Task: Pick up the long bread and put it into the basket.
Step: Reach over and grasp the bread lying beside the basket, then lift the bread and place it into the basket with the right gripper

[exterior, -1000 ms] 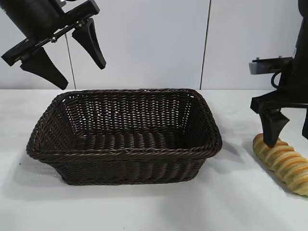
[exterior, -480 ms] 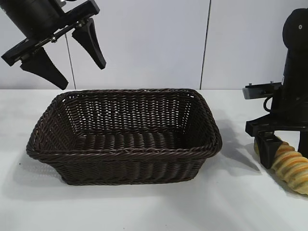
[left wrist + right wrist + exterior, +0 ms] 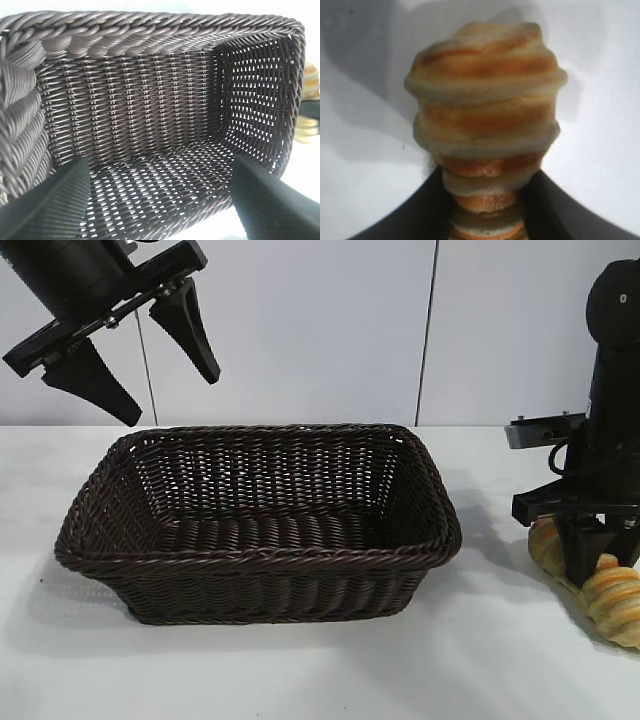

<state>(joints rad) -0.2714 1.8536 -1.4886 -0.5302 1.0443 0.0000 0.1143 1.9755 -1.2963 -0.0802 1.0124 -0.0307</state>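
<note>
The long bread (image 3: pixel 617 592), golden-yellow with orange-brown ridges, lies on the white table at the far right. My right gripper (image 3: pixel 598 558) stands down over its middle. In the right wrist view the two black fingers (image 3: pixel 427 210) press both sides of the loaf (image 3: pixel 485 100), which is pinched narrow between them. The dark brown wicker basket (image 3: pixel 260 555) sits at the table's centre and holds nothing. My left gripper (image 3: pixel 170 398) hangs open above the basket's back left corner, and its wrist view looks down into the basket (image 3: pixel 150 100) between spread fingers (image 3: pixel 60 200).
The white tabletop (image 3: pixel 480 660) lies between the basket's right rim and the bread. A pale panelled wall (image 3: pixel 320 330) stands behind the table. A sliver of the bread (image 3: pixel 311 82) shows past the basket's far wall in the left wrist view.
My right gripper came down over the bread and its fingers closed in on the loaf's sides. The left arm and the basket have not moved.
</note>
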